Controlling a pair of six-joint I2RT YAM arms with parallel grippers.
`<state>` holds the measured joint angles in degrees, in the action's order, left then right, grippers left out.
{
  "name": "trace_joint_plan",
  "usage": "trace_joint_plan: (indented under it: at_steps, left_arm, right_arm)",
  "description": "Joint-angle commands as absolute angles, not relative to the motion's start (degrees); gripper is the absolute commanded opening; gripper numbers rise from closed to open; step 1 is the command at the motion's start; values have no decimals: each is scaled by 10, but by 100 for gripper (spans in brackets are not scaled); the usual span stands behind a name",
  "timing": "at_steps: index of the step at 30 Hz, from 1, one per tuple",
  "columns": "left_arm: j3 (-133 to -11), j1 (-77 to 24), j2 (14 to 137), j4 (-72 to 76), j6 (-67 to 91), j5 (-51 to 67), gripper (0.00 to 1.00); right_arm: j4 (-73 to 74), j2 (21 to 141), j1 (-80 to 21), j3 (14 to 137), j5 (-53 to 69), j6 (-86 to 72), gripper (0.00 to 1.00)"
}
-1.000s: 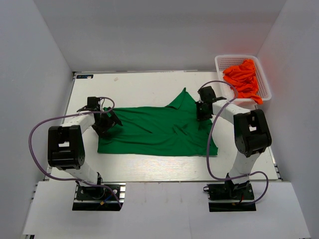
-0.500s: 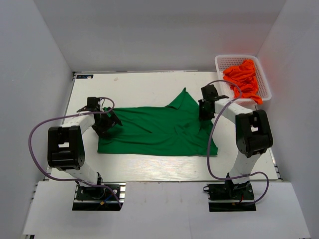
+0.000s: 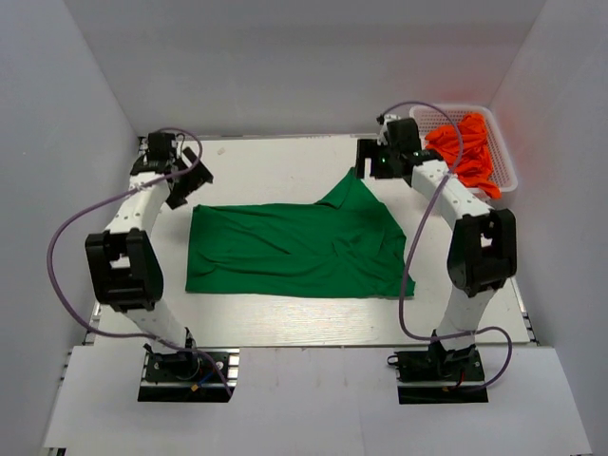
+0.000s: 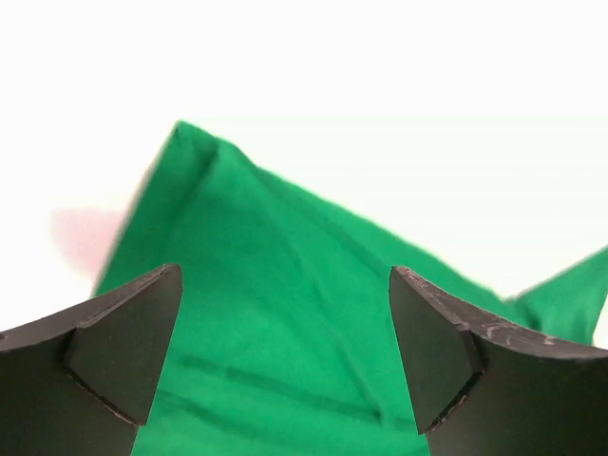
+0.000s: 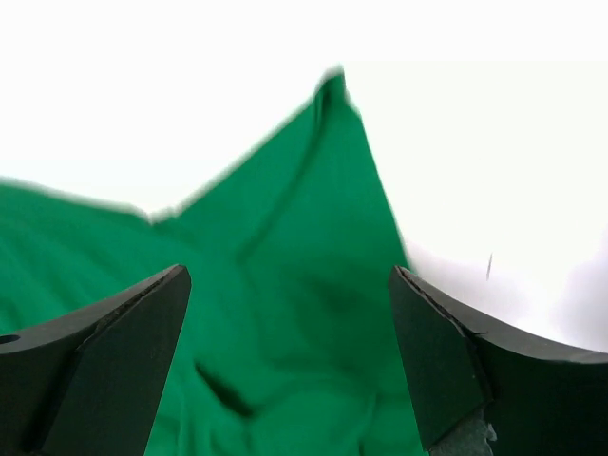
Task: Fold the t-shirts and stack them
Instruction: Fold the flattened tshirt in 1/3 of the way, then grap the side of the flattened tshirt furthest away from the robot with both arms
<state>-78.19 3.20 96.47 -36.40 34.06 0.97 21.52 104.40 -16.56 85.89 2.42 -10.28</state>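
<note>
Both arms stretched fwd, L tool [image 3: 186, 182] & R tool [image 3: 365, 160] w/ jaws spread wide.

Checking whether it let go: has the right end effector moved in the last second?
Yes. The right end effector moved up the view, closer to the white basket.

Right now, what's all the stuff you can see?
green shirt: one, green, spread flat mid-table
orange shirts: heap, number unclear, orange, in the basket
basket: one, white mesh, table's far right corner
table: one, white, under everything
cables: two, purple, one looping along each arm
arms: two, white and black, bases at the near edge
left gripper: one, black, open, far left, holding nothing
right gripper: one, black, open, by the shirt's far point, holding nothing
</note>
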Motion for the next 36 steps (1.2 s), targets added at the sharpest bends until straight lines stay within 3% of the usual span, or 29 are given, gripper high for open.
trace_joint_plan:
  at_steps: [1, 4, 6, 11, 15, 19, 20, 21, 27, 36]
  left_arm:
    - [-834, 47, 1034, -393, 334, -44, 100]
    - [-866, 53, 1086, -380, 334, -22, 98]
    - [-874, 58, 1104, -369, 334, -14, 87]
    - [-874, 58, 1121, -343, 321, 11, 70]
    - [-860, 58, 1129, -335, 316, 11, 58]
    - [-860, 58, 1151, -330, 316, 18, 23]
    - [-860, 58, 1159, -330, 316, 24, 4]
    - [-860, 58, 1165, -330, 316, 24, 0]
    - [-860, 58, 1165, -308, 310, 36, 0]
    - [-929, 58, 1179, -294, 283, 112, 0]
  right_arm:
    - [201, 1109, -163, 923, 30, -104, 90]
    - [224, 1169, -163, 1022, 11, -104, 90]
    - [232, 1201, -162, 1066, 7, -105, 90]
    - [240, 1289, -162, 1178, -30, -108, 90]
    - [215, 1322, -163, 1192, -31, -118, 90]
    - [198, 1358, -163, 1197, -22, -129, 90]
    - [201, 1362, -162, 1201, -22, -134, 90]
    - [203, 1367, -163, 1208, -18, -134, 90]
    - [200, 1402, -162, 1223, -8, -151, 89]
    - [144, 1428, -158, 1235, -20, -165, 64]
